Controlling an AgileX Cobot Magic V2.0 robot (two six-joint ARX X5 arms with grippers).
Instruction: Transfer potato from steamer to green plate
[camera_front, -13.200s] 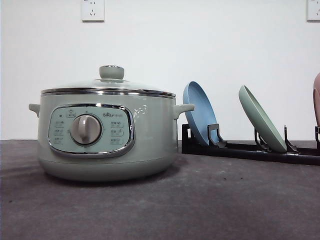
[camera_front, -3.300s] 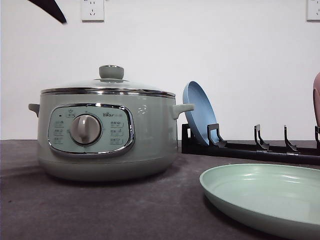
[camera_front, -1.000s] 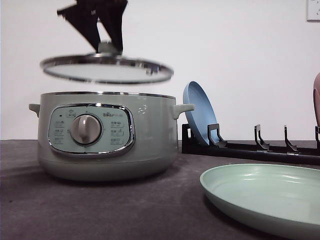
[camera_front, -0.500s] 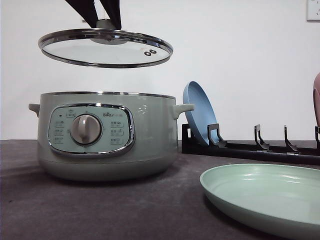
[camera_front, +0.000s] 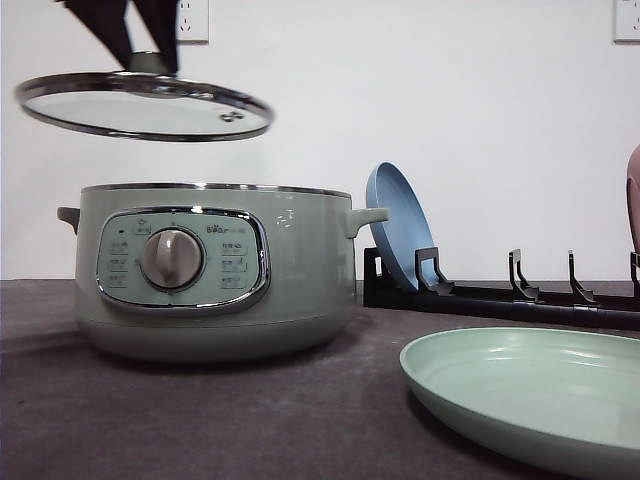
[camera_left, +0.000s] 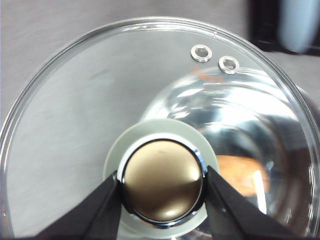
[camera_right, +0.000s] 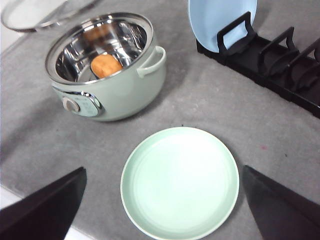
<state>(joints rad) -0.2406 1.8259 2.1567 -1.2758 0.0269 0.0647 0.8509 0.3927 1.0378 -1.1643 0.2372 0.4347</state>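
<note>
The steamer (camera_front: 215, 270) stands open on the left of the grey table. The potato (camera_right: 106, 65) lies on the bottom of its steel bowl; through the glass it shows as an orange blur (camera_left: 242, 175). My left gripper (camera_front: 140, 40) is shut on the knob (camera_left: 162, 185) of the glass lid (camera_front: 145, 105). It holds the lid level in the air, above and to the left of the pot. The green plate (camera_right: 180, 182) lies flat on the table to the right of the pot. My right gripper (camera_right: 165, 215) hangs open high above it, with nothing between its fingers.
A black dish rack (camera_front: 500, 295) stands behind the green plate, with a blue plate (camera_front: 400, 225) leaning in its left slot. A pinkish thing (camera_front: 634, 195) shows at the far right edge. The table's near edge (camera_right: 30, 197) runs close to the green plate.
The left gripper has carried the lid up off the steamer and then leftward, so that it overhangs the pot's left side. The pot has not moved, but the green plate has gone from the rack to the table.
</note>
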